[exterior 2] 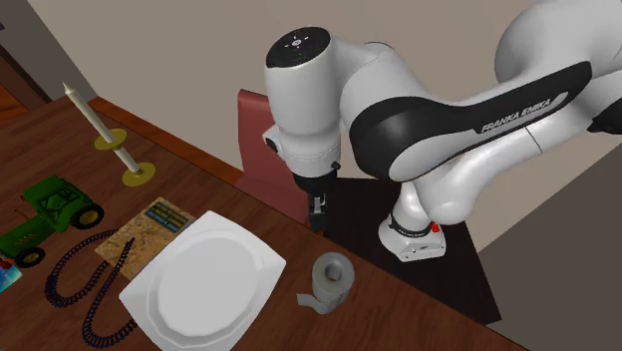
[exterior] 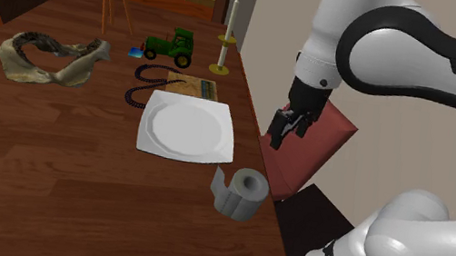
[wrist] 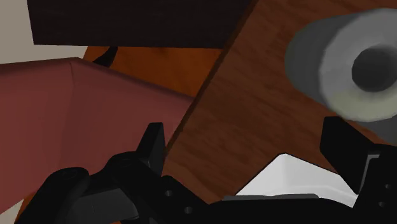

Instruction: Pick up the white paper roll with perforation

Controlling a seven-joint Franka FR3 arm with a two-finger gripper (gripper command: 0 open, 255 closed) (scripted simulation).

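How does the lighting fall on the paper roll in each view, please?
Shoulder view: the roll looks grey, dimmer than the bright white plate; second exterior view: the same contrast; wrist view: grey side, paler end face, dark core.

Grey paper roll (exterior: 243, 192), upright, near table edge; loose tail

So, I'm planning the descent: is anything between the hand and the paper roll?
No. In the second exterior view, bare wooden tabletop separates the hand from the greyish paper roll; the white plate sits aside.
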